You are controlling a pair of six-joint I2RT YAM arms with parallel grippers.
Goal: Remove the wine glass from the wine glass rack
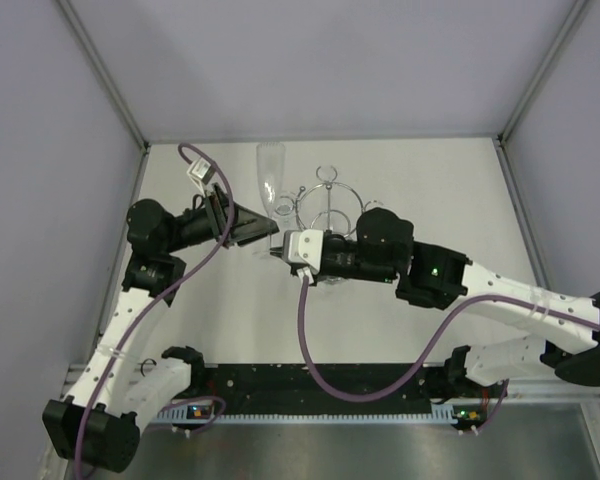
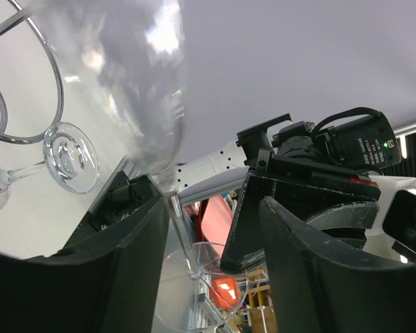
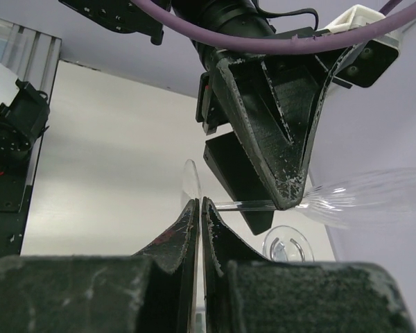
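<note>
Near the far edge of the table (image 1: 210,320), just beside the wine glass rack (image 1: 332,195), the wine glass (image 1: 269,170) is held on its side, its foot pinched by the right gripper (image 3: 198,208) and its stem flanked by the spread fingers of the left gripper (image 2: 211,208).

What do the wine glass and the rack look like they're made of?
Wine glass: clear glass, possibly plastic, glossy; the scene shows through it, with bright highlights.
Wine glass rack: thin metal wire, seemingly chrome-plated; mirror-like sheen.

White table (image 1: 230,320); pale lavender walls (image 1: 330,60); aluminium frame posts (image 1: 104,70).
</note>
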